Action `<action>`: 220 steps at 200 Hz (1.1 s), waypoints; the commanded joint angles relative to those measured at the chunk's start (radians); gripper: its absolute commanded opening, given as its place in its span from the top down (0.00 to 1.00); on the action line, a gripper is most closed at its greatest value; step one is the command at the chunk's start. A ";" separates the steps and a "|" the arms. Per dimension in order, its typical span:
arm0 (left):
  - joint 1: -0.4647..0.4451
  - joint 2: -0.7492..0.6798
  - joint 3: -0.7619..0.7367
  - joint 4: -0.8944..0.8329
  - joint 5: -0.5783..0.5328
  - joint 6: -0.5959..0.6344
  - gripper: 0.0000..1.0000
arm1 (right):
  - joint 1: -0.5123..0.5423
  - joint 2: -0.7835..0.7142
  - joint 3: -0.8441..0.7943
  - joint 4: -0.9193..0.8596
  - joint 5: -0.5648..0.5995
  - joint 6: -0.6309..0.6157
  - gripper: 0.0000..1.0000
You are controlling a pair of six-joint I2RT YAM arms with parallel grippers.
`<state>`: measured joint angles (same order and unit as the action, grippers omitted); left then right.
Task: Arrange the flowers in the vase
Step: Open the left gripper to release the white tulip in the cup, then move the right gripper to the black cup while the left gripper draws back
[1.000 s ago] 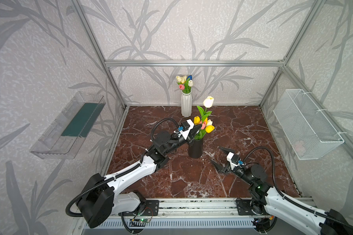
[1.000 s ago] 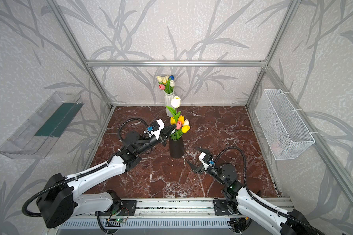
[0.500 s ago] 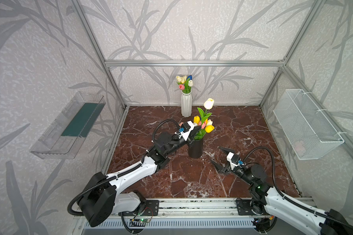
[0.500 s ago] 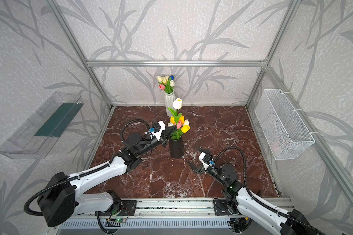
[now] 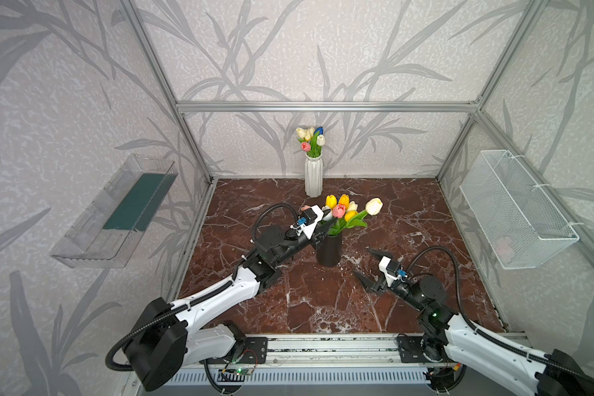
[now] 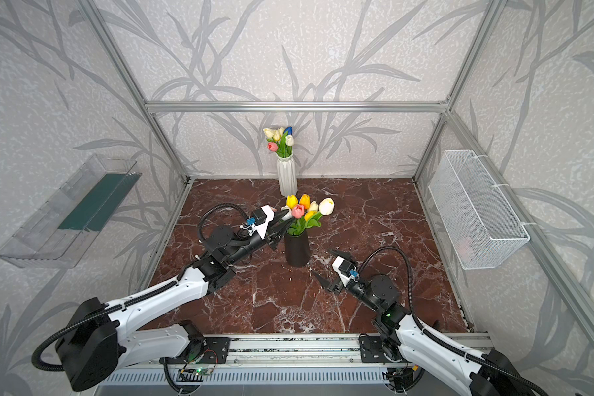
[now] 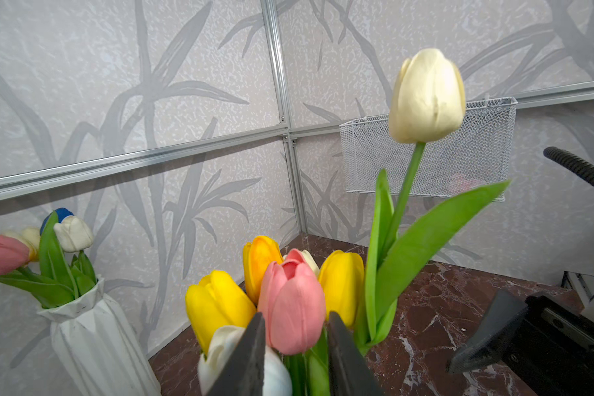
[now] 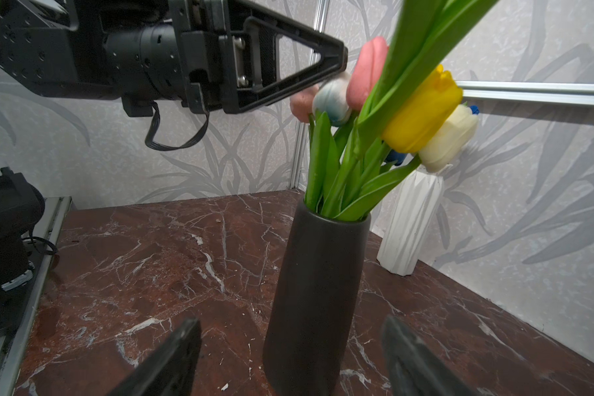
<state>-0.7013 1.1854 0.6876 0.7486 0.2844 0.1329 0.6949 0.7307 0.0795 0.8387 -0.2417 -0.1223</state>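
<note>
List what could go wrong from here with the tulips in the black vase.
1. The left hand is open with the pink tulip between its fingers. Pulling back could snag stems or leaves and drag a flower out of the black vase.
2. The tall white tulip leans far past the rim, so it may tip out.
3. The right hand, open and low near the narrow vase, could knock it over if it advances.

Both top views: high above front rail [image 5: 323, 346], angled down over whole cell. Left wrist: close behind flowers [image 7: 292, 301], facing mesh basket [image 7: 364, 154]. Right wrist: low, near black vase [image 8: 316, 291]. All share flowers.
</note>
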 commanded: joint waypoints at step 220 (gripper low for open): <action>0.000 -0.364 -0.272 0.054 -0.144 -0.123 0.55 | 0.005 0.427 0.502 -0.087 0.064 0.144 0.80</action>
<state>-0.7013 0.8234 0.4355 0.7330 0.1833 0.0231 0.6949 1.1576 0.5419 0.7143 -0.1539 0.0154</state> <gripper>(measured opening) 0.448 0.205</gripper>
